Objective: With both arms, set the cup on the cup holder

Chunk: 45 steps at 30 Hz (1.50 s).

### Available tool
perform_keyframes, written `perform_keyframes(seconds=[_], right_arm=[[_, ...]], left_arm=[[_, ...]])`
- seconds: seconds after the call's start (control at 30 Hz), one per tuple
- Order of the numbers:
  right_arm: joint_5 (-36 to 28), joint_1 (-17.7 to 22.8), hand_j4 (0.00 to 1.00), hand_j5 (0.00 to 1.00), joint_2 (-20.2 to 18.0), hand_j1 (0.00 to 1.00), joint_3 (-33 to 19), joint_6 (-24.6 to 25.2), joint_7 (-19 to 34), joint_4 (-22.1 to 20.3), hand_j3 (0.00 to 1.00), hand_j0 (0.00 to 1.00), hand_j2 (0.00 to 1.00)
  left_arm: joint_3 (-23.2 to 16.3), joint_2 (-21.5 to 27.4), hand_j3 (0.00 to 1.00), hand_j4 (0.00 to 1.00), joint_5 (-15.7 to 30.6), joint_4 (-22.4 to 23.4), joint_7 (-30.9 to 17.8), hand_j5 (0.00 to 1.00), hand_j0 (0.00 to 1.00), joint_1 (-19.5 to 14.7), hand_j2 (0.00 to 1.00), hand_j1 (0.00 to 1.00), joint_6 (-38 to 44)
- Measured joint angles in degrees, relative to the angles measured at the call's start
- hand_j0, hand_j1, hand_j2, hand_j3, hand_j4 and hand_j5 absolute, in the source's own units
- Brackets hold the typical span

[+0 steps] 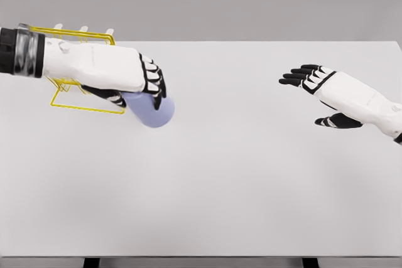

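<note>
A pale blue cup [151,111] lies tilted on its side in my left hand [139,91], whose black fingers curl over its top and whose thumb sits under it. The hand and cup hang just right of the yellow wire cup holder [81,101], which stands at the table's far left and is partly hidden behind my left forearm. Pale pegs of the holder stick up behind the forearm. My right hand [314,95] hovers over the right side of the table, fingers spread and pointing left, holding nothing.
The white table [239,180] spans the whole view, with its front edge near the bottom and its far edge against a grey wall. Two dark table legs show below the front edge.
</note>
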Motion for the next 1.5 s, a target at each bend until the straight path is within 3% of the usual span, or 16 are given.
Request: perform_keyframes(seconds=[0.4, 0.93, 1.5], right_arm=[[0.01, 0.35, 1.0, 1.0, -0.14, 1.0, -0.09, -0.01, 0.0, 0.04, 1.0, 1.0, 1.0], [0.04, 1.49, 1.0, 1.0, -1.08, 1.0, -0.68, 0.0, 0.0, -0.01, 1.0, 1.0, 1.0], [0.01, 2.46, 1.0, 1.0, -1.37, 1.0, -2.17, 0.0, 0.0, -0.01, 1.0, 1.0, 1.0]], left_arm=[[4.02, 3.41, 0.52, 0.52, 3.12, 0.05, 0.0, 0.52, 0.52, 0.26, 0.52, 0.52, 0.0], [5.73, 8.16, 0.52, 0.52, 4.45, 0.76, 0.0, 0.52, 0.52, 0.08, 0.52, 0.52, -0.02], [6.03, 8.8, 0.52, 0.52, 3.83, 7.12, -0.07, 0.52, 0.52, 0.97, 0.52, 0.52, -0.02]])
